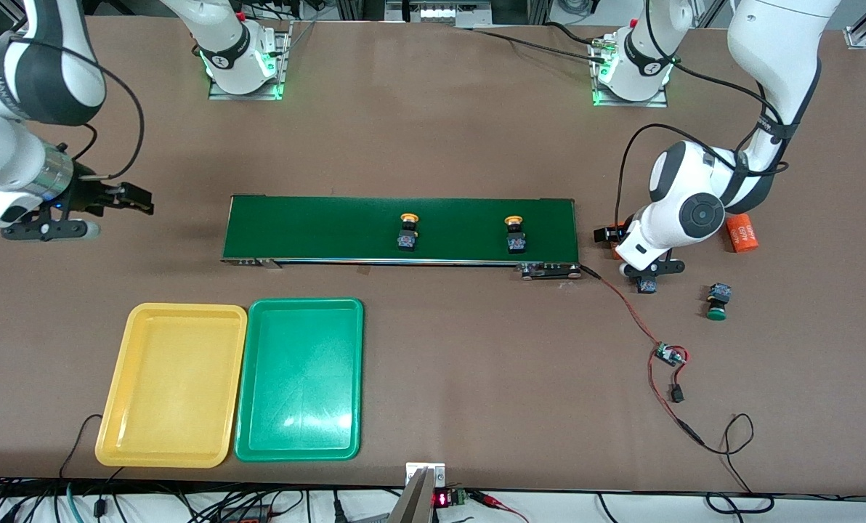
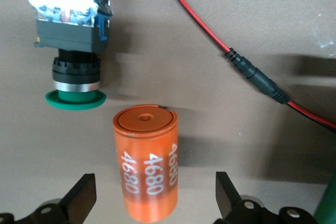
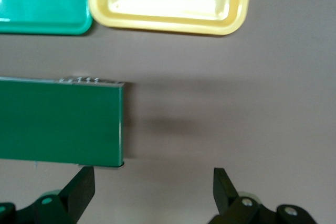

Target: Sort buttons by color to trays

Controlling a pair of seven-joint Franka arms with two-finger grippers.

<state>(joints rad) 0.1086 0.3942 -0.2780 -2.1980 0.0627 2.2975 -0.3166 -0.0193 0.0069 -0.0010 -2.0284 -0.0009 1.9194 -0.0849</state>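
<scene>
You have nothing sorted yet: the yellow tray [image 1: 171, 385] and the green tray [image 1: 300, 380] sit side by side, both bare, nearer the front camera than the conveyor belt [image 1: 317, 229]. Two yellow-capped buttons [image 1: 408, 231] [image 1: 515, 234] lie on the belt. One green button [image 1: 717, 301] lies on the table toward the left arm's end, and another green button [image 2: 72, 40] lies under the left arm, just beside an orange cylinder [image 2: 149, 161]. Your left gripper [image 2: 152, 198] hangs low over that cylinder, jaws spread wide and holding nothing. Your right gripper [image 3: 152, 190] moves over bare table at the belt's other end, equally wide and empty. All four buttons remain to be moved.
</scene>
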